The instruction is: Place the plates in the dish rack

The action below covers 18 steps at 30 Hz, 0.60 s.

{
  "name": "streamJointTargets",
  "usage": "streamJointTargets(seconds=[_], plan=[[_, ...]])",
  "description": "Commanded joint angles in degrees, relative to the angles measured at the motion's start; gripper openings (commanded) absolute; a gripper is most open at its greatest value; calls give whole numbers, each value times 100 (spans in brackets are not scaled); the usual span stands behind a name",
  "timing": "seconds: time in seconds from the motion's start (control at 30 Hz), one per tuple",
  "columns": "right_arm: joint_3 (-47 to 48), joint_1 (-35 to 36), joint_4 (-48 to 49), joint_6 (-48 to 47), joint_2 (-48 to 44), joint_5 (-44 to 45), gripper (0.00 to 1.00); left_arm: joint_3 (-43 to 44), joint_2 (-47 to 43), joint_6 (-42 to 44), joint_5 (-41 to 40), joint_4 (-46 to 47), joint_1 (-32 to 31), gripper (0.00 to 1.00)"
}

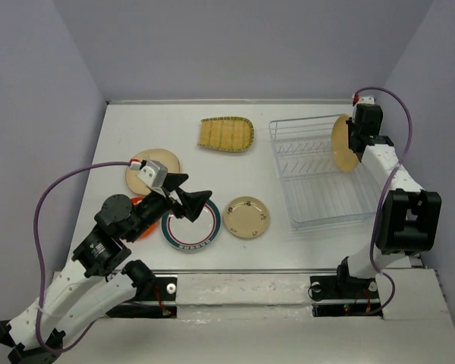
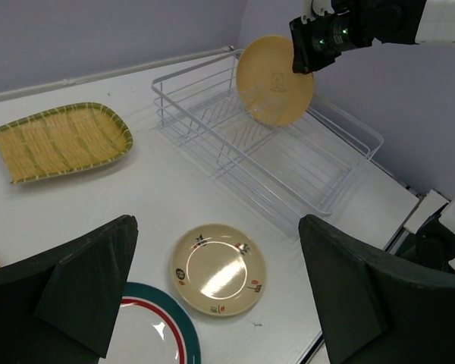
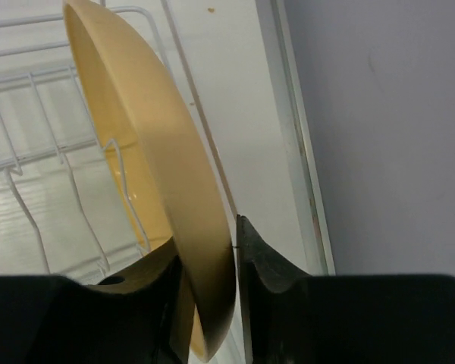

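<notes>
My right gripper (image 1: 354, 138) is shut on the rim of the plain tan round plate (image 1: 343, 142). It holds the plate upright on edge at the far right corner of the white wire dish rack (image 1: 318, 199). In the right wrist view the plate (image 3: 155, 163) sits between my fingers (image 3: 267, 265), with the rack wires (image 3: 30, 155) behind it. I cannot tell whether it rests on the rack. My left gripper (image 1: 189, 201) is open and empty above the white plate with a teal-red rim (image 1: 191, 231). The small beige patterned plate (image 2: 218, 270) lies to the right of its fingers (image 2: 379, 296).
The ribbed yellow-green oblong plate (image 1: 225, 134) lies at the back centre. The cream floral plate (image 1: 153, 163) and the small orange plate (image 1: 139, 202) lie partly hidden under my left arm. Grey walls close in the table on three sides.
</notes>
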Motion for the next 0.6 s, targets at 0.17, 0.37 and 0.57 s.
streamJointTargets(seconds=[0.17, 0.37, 0.57], plan=[[698, -19, -372, 739, 16, 202, 83, -3, 262, -22, -739, 27, -9, 99], [1684, -19, -936, 1905, -149, -175, 91, 15, 666, -101, -1065, -79, 70, 99], [1291, 339, -159, 3076, -1167, -1571, 93, -3, 1193, -346, -890, 0, 991, 99]])
